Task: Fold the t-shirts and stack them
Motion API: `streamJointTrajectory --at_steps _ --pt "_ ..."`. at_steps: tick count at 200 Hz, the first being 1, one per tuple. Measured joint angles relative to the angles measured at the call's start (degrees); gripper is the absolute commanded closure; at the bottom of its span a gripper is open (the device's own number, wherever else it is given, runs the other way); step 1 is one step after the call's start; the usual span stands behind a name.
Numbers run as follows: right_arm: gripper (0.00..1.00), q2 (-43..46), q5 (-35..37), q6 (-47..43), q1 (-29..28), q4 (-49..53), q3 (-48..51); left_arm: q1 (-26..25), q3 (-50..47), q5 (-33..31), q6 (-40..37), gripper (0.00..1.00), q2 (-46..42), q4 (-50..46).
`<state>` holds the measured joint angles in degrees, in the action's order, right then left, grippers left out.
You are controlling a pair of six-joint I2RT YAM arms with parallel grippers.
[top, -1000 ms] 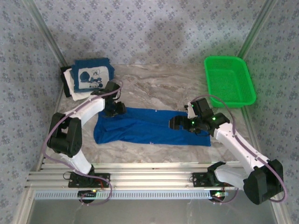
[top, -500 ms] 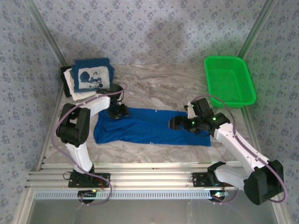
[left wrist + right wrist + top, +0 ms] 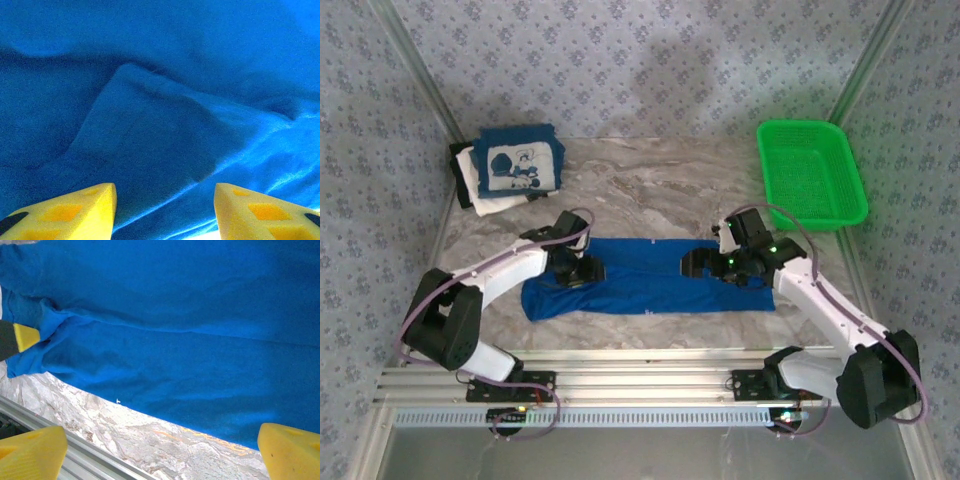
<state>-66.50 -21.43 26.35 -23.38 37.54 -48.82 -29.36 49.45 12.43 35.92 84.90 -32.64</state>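
A royal-blue t-shirt (image 3: 650,285) lies folded into a long band across the middle of the marble table (image 3: 650,190). My left gripper (image 3: 582,270) hovers low over its left part, jaws apart, with creased blue cloth (image 3: 160,125) under the yellow fingertips (image 3: 80,210) and nothing between them. My right gripper (image 3: 695,265) stands wide open over the shirt's right part, near its front edge (image 3: 175,405). At the back left a navy t-shirt with a white cartoon panel (image 3: 520,165) tops a folded stack with white ones (image 3: 485,195).
A green mesh basket (image 3: 812,175) stands at the back right. Aluminium rails (image 3: 650,375) run along the near table edge. The left gripper's yellow fingertip (image 3: 24,336) shows at the left edge of the right wrist view. Bare marble (image 3: 190,450) lies in front of the shirt.
My left gripper has moved from the shirt's back-left corner toward the near right, onto the cloth, and the shirt's left end looks narrower. The right gripper has hardly moved.
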Motion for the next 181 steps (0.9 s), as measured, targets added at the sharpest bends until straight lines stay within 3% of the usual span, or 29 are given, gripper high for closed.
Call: streamJointTrajectory --at_steps 41,95,144,181 --pt "0.00 -1.31 -0.13 -0.48 0.15 -0.02 -0.85 -2.71 -1.84 2.84 3.13 0.45 -2.21 0.33" --pt "0.00 -1.31 -0.09 -0.44 0.15 -0.04 -0.94 -2.86 -0.76 6.16 6.80 0.38 -14.88 1.27" --pt "0.00 -1.31 -0.09 -0.26 0.15 -0.04 -0.94 9.86 2.16 1.25 4.42 0.49 -11.45 -0.81" --pt "0.00 -1.31 -0.11 -0.26 0.15 -0.04 -0.94 11.02 1.88 3.72 -0.68 0.57 -3.08 3.45"
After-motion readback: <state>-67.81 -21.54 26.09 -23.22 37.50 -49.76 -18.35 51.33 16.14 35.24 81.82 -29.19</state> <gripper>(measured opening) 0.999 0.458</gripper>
